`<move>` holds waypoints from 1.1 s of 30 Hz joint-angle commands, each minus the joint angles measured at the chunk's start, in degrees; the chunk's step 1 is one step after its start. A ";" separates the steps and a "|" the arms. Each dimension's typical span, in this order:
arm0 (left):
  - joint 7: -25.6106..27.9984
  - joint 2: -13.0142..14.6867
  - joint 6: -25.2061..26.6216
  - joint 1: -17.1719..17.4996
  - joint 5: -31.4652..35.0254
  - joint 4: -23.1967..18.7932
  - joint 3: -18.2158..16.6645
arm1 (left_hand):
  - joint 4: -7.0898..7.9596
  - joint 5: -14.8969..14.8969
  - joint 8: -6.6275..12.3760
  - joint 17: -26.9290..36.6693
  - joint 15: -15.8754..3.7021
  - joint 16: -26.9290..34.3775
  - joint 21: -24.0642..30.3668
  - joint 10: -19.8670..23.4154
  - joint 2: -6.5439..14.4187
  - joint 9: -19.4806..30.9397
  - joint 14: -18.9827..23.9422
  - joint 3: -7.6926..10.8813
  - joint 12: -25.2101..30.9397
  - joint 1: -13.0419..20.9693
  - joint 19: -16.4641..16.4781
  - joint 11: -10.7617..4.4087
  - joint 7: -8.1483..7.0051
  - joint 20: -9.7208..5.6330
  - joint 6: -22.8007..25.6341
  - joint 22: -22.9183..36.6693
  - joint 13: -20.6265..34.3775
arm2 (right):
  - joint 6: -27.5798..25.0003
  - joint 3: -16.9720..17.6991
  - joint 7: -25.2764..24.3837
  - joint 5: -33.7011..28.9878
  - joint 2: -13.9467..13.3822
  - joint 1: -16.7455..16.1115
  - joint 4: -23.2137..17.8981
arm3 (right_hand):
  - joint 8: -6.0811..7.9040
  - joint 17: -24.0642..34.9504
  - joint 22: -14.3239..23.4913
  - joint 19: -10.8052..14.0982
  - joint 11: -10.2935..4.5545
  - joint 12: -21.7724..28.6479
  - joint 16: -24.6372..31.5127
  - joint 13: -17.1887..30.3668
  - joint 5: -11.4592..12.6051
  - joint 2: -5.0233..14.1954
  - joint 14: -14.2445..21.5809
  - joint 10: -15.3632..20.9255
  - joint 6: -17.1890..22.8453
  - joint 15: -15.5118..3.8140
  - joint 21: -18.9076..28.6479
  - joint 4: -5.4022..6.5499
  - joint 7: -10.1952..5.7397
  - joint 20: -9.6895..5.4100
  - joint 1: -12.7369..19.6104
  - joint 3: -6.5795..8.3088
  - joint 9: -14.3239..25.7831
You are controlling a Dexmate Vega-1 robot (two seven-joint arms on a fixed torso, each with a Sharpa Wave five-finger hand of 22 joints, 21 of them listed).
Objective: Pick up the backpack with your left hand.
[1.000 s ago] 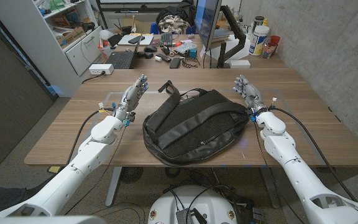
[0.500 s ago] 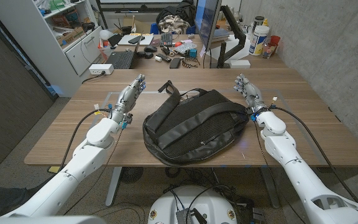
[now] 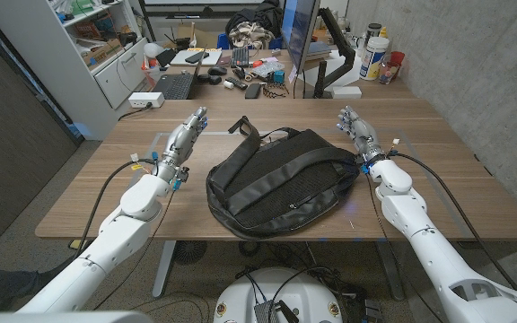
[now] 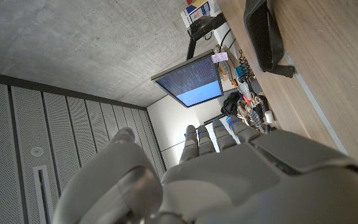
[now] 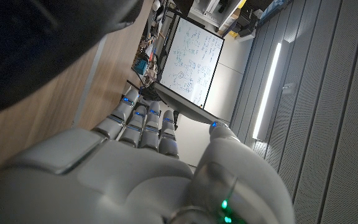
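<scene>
Our left robot hand (image 3: 185, 136), fingers apart and holding nothing, has crept left over the bench (image 3: 97, 193); backpack (image 3: 276, 179) lies mid-bench, untouched. Right robot hand (image 3: 357, 130) empty, fingers extended.

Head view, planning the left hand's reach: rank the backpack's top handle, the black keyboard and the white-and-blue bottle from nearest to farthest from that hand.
From the left hand:
1. Backpack's top handle, just to the hand's right on the wooden table.
2. Black keyboard, beyond the hand on the far desk, left side.
3. White-and-blue bottle, far across at the back right.
</scene>
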 commanded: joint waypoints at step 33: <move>7.14 0.34 -0.18 11.18 9.06 -10.00 -4.84 | -1.13 0.04 0.68 0.13 -0.28 0.43 0.55 1.06 0.29 0.35 0.86 0.38 0.56 1.82 0.45 -0.31 -0.30 1.11 1.43 0.11 0.24 | 1.90 1.04 -1.76 0.18 0.36 -1.03 0.28 | 0.39 0.05 0.17 0.91 -1.56 0.25 0.33 0.24 0.27 -0.13 2.05 1.70 1.42 -1.23 -1.00 -0.63 -0.87 -0.17 0.41 -0.21 0.20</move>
